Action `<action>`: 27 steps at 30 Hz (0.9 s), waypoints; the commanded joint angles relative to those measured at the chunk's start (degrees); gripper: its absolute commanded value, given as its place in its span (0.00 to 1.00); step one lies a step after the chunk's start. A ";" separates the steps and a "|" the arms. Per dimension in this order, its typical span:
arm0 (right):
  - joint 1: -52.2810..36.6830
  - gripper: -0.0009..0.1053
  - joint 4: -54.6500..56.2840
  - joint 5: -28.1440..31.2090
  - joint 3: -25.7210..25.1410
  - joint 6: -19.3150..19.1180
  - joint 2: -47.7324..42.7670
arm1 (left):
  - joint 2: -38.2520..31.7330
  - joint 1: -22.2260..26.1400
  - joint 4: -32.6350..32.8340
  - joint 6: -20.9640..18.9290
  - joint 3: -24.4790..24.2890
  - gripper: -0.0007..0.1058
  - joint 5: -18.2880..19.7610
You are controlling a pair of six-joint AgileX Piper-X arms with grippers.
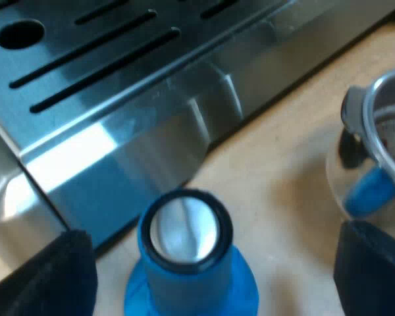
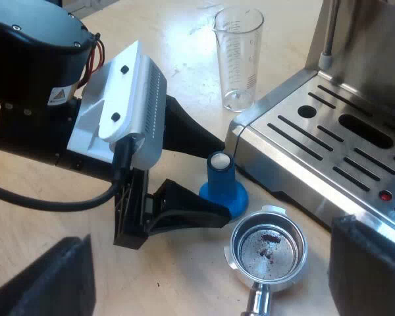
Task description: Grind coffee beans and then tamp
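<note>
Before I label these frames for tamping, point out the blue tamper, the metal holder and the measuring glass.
blue tamper (image 1: 184,227), left wrist view, on its silver top cap.
metal holder (image 2: 266,249), right wrist view, on the floor of its basket.
measuring glass (image 2: 239,59), right wrist view, on its side wall.

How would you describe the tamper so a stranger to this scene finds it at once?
Start at the espresso machine and its slotted steel drip tray. On the table, just off the tray's corner, stands the tamper, beside the metal holder. It is the only blue thing: a flared base with a round silver top.
</note>
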 commanded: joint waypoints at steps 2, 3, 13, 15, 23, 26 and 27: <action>-0.17 0.71 -0.48 -0.34 -0.51 -1.06 -0.45 | 1.42 0.00 -2.12 -0.05 -1.04 0.78 -0.35; -0.17 0.71 -0.48 -0.34 -0.51 -1.06 -0.45 | 2.00 0.00 -2.12 -0.05 -1.39 0.78 -0.35; -0.17 0.71 -0.48 -0.34 -0.51 -1.06 -0.45 | 6.56 0.00 -2.12 -0.29 -4.34 0.78 -0.35; -0.17 0.71 -0.48 -0.34 -0.51 -1.06 -0.45 | 6.74 0.00 -2.12 -0.29 -4.34 0.78 -0.35; -0.17 0.71 -0.48 -0.34 -0.51 -1.06 -0.45 | 6.74 0.00 -2.12 -0.29 -4.34 0.45 -0.35; -0.17 0.71 -0.48 -0.34 -0.51 -1.06 -0.45 | 6.74 0.00 -2.12 -0.29 -4.34 0.25 -0.35; -0.17 0.71 -0.48 -0.34 -0.51 -1.06 -0.45 | 6.74 0.00 -2.12 -0.29 -4.34 0.21 -0.35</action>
